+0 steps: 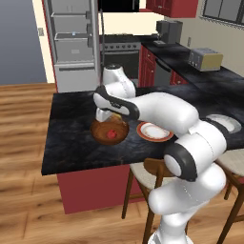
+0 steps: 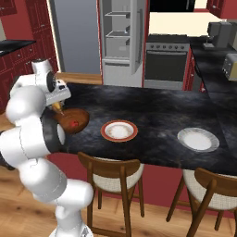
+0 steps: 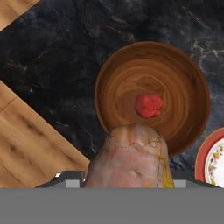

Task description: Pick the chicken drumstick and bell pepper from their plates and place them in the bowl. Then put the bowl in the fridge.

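The dark brown bowl stands on the black island counter with the red bell pepper lying in its middle. Just above the bowl's near rim hangs my gripper, shut on the golden-brown chicken drumstick. Right of the bowl sits the red-rimmed plate, bare. The pale plate lies further right. Beyond the counter, the fridge stands with its door open.
An oven is beside the fridge. A toaster and a coffee machine sit on the side counter. Wooden stools stand along the island's near edge, where the counter drops off to wood floor.
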